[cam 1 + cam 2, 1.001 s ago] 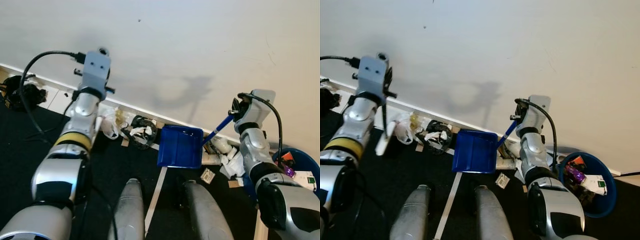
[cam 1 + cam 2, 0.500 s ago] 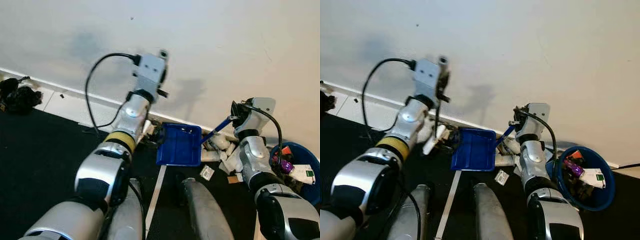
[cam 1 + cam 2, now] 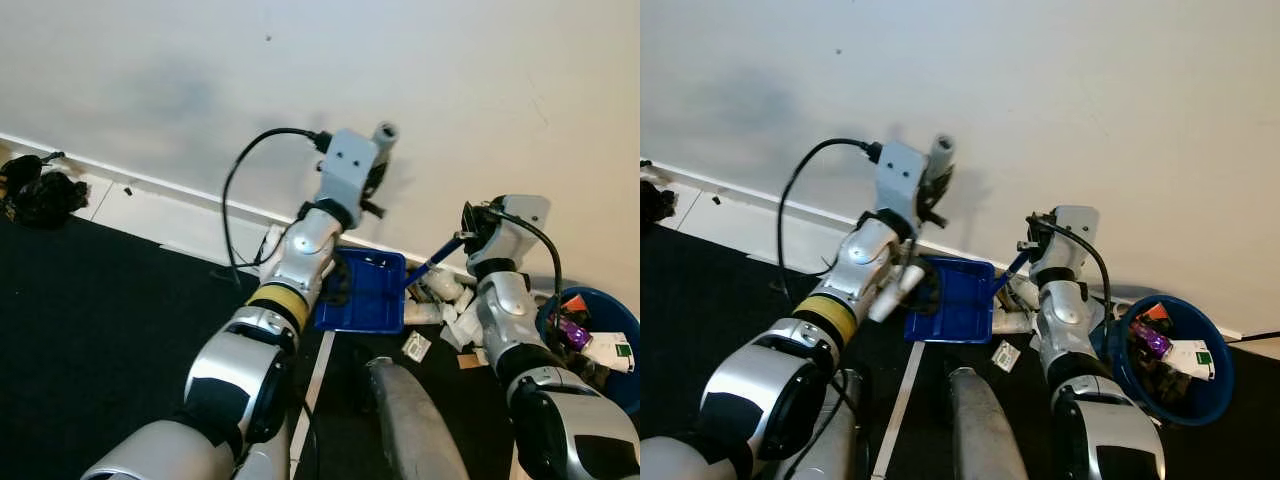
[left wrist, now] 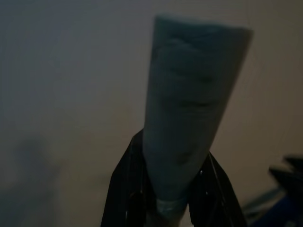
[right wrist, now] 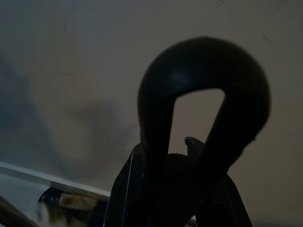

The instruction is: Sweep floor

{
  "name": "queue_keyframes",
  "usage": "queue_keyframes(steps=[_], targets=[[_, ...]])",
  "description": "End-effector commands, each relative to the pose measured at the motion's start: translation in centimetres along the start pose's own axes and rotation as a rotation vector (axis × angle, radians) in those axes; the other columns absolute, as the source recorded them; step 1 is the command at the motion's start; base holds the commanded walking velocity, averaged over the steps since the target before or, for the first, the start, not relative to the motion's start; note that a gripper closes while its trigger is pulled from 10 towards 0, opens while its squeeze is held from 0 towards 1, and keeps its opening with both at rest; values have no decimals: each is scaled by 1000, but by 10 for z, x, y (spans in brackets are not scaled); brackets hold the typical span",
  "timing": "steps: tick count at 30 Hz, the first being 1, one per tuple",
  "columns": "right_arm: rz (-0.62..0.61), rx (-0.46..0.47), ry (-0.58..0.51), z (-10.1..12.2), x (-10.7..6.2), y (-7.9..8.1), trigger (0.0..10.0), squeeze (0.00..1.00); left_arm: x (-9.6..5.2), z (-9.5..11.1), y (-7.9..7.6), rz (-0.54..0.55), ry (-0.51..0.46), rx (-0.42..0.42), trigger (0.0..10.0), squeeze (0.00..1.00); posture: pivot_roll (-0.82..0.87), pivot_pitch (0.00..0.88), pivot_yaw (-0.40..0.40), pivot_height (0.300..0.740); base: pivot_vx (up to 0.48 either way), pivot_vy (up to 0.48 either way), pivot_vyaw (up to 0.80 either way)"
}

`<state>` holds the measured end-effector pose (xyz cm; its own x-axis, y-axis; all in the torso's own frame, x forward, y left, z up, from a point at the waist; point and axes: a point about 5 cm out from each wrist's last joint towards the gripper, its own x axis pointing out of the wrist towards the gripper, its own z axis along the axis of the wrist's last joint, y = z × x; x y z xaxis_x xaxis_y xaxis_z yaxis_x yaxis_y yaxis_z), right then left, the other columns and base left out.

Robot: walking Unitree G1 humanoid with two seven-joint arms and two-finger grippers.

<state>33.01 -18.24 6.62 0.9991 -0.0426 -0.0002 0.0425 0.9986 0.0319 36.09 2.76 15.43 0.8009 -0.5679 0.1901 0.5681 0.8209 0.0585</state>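
Blue plastic dustpan point(image 3: 362, 293) is sitting flat on the black floor point(image 3: 90, 300) at the foot of the white wall point(image 3: 300, 90), mouth facing 9 o'clock. Its blue handle point(image 3: 437, 259) is running up toward 2 o'clock into the right tool point(image 5: 177, 189), which is clamping the handle's dark looped end point(image 5: 203, 94).

Left tool point(image 4: 170, 203) is gripping a pale cylindrical brush handle point(image 4: 189, 123); its top is poking up past the wrist point(image 3: 938, 150) and its pale lower end point(image 3: 892, 295) is hanging just off the dustpan's 9 o'clock edge. The left arm is crossing in front of the pan mouth, so the brush head and whatever is under it are hidden.

Litter: white crumpled paper scraps and small cartons point(image 3: 445, 300) are lying along the skirting at 3 o'clock of the pan, between it and the round blue bin point(image 3: 1170, 360), which is already holding rubbish. Dark crumpled pile point(image 3: 40, 190) is sitting far off at 9 o'clock by the wall.

Step in hand, my read: sweeping debris into the pan mouth, pan braced by the right arm.

Next move is probably needing:
- brush stroke toward 3 o'clock, ending inside the pan lip
- pan kept pressed flat so scraps aren't sliding under
- then repositioning for the scraps at 3 o'clock, since they're behind the pan's closed side
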Motion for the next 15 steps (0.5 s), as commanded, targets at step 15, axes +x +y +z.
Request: queue_keyframes(steps=[15], targets=[[-8,17,229,-44,-25,3,10000,0,37,78,-36,-89,-174,-196,10000,0,50,298,-38,740,0,0,0]])
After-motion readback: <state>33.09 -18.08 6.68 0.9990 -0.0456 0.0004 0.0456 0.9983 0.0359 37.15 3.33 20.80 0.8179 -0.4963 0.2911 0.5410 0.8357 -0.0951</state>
